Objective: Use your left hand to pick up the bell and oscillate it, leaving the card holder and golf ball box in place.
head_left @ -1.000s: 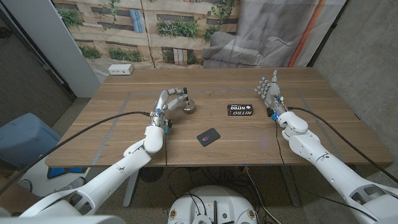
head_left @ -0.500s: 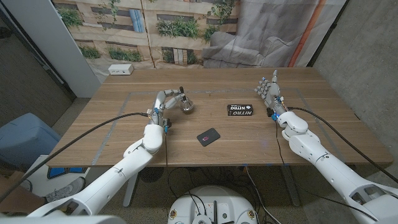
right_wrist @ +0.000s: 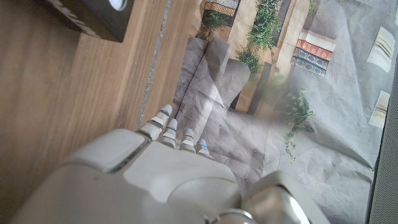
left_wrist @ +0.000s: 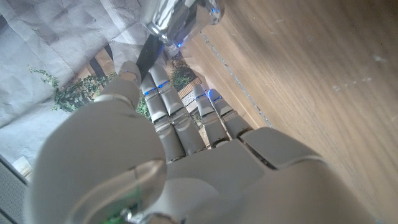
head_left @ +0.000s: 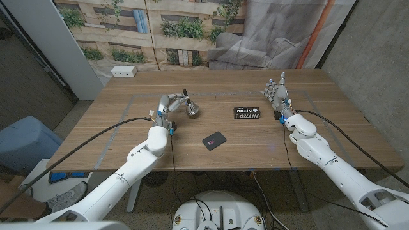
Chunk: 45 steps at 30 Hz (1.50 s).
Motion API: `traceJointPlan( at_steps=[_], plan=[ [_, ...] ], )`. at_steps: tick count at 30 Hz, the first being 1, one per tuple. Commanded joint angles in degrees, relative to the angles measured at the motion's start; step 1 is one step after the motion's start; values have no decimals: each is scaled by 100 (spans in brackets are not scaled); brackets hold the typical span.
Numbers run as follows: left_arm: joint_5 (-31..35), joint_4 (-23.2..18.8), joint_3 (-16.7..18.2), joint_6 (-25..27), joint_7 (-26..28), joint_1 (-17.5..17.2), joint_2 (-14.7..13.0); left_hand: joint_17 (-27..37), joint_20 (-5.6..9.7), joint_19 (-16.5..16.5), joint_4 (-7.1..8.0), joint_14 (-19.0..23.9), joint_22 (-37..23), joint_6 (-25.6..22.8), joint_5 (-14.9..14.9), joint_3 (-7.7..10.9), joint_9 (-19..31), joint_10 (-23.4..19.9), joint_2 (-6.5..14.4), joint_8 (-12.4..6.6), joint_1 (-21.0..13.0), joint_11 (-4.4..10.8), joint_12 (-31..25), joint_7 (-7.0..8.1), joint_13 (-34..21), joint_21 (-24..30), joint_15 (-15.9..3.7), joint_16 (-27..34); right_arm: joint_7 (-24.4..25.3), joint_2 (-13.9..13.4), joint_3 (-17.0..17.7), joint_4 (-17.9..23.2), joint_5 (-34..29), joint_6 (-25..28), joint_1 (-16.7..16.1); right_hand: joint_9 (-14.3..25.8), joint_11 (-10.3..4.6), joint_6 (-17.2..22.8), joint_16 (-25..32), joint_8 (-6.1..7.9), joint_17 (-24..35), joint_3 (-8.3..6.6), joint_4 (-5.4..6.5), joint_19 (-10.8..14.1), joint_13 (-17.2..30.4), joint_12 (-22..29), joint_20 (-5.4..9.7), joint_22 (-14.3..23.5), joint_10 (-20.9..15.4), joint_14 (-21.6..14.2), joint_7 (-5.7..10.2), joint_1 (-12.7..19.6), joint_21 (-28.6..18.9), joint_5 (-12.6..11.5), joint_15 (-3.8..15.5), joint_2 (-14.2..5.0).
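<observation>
Gripping the small silver metal bell with a thin black handle (head_left: 191, 108), the left hand (head_left: 170, 106) has its fingers curled round the handle and holds the bell above the wooden desk (head_left: 128, 137), left of centre; whether the tilted bell clears the surface or touches it cannot be told. In the left wrist view the shiny bell body (left_wrist: 169, 17) sits just past the fingertips (left_wrist: 163, 93). The black rectangular golf ball box with white NITRO lettering (head_left: 247, 113) lies flat to the right of the bell, well apart from it. The dark card holder with a small pink mark on its face lies nearer the front edge, between the two arms. The right hand (head_left: 276, 96) is held level above the desk's right side, fingers apart, holding nothing, near the box. A white power strip (head_left: 124, 71) rests at the far left corner.
</observation>
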State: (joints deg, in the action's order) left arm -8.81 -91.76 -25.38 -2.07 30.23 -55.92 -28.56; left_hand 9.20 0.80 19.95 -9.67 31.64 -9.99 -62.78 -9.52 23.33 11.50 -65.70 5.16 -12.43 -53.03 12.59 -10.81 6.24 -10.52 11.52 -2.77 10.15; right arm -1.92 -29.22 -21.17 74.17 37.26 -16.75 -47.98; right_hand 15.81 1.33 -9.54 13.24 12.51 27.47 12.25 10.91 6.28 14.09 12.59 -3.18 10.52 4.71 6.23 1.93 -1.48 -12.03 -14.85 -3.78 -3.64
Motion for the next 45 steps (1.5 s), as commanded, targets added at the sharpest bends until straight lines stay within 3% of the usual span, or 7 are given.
traceJointPlan(
  at_steps=[1, 16, 28, 37, 45],
  plan=[
    [-706, -621, 114, 861, -223, -146, -67, 12, -45, 28, -13, 46, -9, -308, -37, 8, 44, -63, 46, -87, -12, -23, -29, -186, -24, 3, -694, 6, 1, -1, 0, 6, 2, 4, -2, 17, 18, -48, 20, 33, 24, 36, -7, 38, 21, 28, 6, 18, 28, 22, -2, 17, -30, -38, 7, -557],
    [-1714, -1025, 179, 1861, -290, -132, -51, 6, -47, 29, -19, 15, -11, -328, -37, -4, 45, -90, 17, -92, -6, -20, -22, -176, -24, 3, -694, -14, -2, 0, 0, 1, 2, 2, 1, 17, 2, -48, 20, 33, 24, 36, -6, 42, 21, 26, 3, 18, 32, 22, 0, 17, -31, -38, 3, -557],
    [-2230, -1211, 176, 2220, -228, -51, -62, 0, -39, 19, -20, -41, -12, -333, -36, -15, 47, -107, -2, -91, -2, -19, -15, -173, -24, -1, -696, -31, 0, 1, -1, 2, 0, 1, 0, 17, 6, -46, 20, 34, 24, 36, -6, 42, 21, 28, 4, 18, 27, 21, 1, 17, -31, -38, -3, -557],
    [-2247, -1313, 94, 2119, -161, -28, -140, 0, -35, 24, -19, -82, -13, -336, -38, -17, 49, -116, 0, -90, -6, -18, -11, -168, -25, 1, -697, -36, -2, 0, 0, 2, 2, 1, -1, 17, 9, -43, 20, 35, 24, 36, -6, 42, 21, 26, 6, 18, 31, 22, 2, 17, -31, -38, -2, -556],
    [-1999, -1318, -3, 1719, -166, -48, -227, 6, -32, 25, -15, -100, -13, -344, -39, -20, 50, -106, 10, -92, -9, -17, -2, -171, -25, 2, -700, -29, -3, -4, 2, 5, 4, 3, -2, 17, 3, -45, 17, 34, 24, 36, -7, 41, 21, 24, 9, 18, 37, 27, 1, 17, -31, -38, -1, -557]
  ],
)
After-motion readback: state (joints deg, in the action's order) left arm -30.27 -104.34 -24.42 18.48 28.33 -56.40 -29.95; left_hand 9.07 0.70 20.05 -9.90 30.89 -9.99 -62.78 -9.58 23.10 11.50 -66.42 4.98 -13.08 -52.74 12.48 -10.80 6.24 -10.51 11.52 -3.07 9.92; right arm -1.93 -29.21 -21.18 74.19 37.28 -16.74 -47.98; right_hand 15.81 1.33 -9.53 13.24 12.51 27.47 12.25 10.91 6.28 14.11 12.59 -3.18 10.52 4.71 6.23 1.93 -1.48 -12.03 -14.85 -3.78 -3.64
